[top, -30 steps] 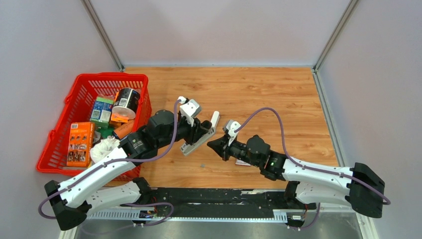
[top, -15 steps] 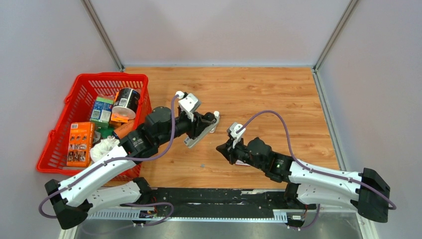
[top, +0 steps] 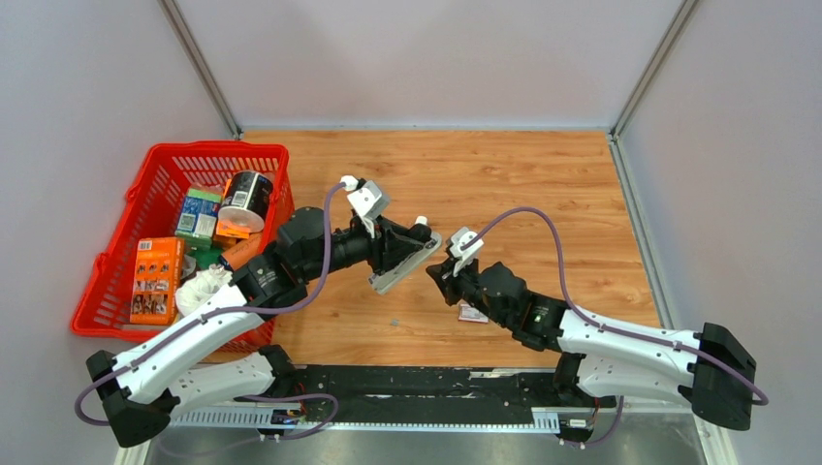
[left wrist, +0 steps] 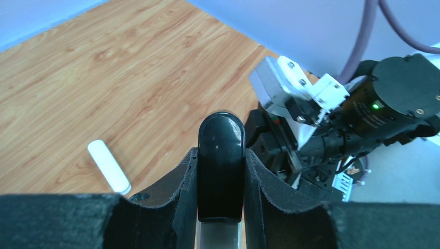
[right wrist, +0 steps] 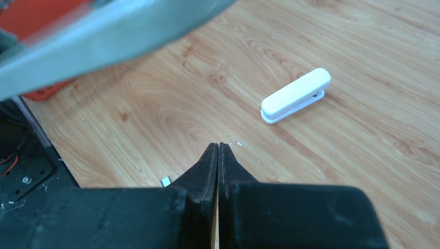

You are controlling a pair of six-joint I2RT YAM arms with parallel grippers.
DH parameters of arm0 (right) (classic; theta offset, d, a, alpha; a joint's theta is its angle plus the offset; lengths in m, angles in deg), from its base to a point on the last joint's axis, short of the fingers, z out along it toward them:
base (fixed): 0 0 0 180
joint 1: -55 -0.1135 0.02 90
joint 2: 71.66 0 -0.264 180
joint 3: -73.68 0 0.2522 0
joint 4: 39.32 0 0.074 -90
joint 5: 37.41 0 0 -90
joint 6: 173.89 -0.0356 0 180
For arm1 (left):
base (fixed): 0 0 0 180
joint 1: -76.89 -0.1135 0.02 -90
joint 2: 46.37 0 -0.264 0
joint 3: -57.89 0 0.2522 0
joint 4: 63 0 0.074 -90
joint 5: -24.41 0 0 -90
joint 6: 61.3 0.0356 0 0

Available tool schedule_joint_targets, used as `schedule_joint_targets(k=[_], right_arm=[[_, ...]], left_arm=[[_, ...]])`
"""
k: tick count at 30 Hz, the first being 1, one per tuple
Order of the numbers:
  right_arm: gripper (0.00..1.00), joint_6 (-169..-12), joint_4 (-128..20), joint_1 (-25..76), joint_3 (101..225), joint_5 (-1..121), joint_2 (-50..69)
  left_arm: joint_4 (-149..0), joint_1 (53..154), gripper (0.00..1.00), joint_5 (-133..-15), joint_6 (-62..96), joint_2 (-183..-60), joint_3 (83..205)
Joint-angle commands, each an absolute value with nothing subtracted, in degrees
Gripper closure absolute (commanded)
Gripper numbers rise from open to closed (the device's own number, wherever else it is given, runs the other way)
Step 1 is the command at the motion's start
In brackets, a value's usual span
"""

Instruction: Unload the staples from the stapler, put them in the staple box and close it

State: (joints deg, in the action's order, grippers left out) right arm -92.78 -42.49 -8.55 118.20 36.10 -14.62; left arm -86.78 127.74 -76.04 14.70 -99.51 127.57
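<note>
Wood-grain desk (top: pixel 543 194) between pale walls, with a red basket (top: pixel 218 147) of odds and ends at the left edge. Left tool (left wrist: pixel 220 161) is clamped on the stapler (top: pixel 405 263), holding it clear above the desk, the black tip (left wrist: pixel 220 137) of its grey bar poking out between the fingers. Right tool (right wrist: pixel 218 153) is pinched fully together, gripping nothing, its tip close to the stapler. Down on the desk a slim white piece (right wrist: pixel 296 96) lies flat; part of the stapler or not, can't tell. Small red-and-white box (top: pixel 472 313) sits under the right arm.
</note>
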Motion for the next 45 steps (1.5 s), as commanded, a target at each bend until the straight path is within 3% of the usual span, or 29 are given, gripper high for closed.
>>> schedule_joint_targets(k=[1,21,37,45], right_arm=[[1.0,-90.8,-38.5,-7.4,121.5,34.7,-14.5],[1.0,-78.7,-35.2,-7.1,127.9,51.6,-17.3],[1.0,-65.3,-52.8,-7.1,145.3,63.2,-13.8],[1.0,-62.5,-52.8,-7.1,147.1,63.7,-12.9]], left_arm=[[-77.1,127.8,1.0,-82.0,10.8,-97.2,127.1],[-65.4,127.8,1.0,-95.0,2.5,-99.3,122.6],[-64.7,128.1,1.0,-111.4,-2.8,-108.2,124.1],[-60.3,130.3,1.0,-118.8,-6.4,-111.8,123.2]])
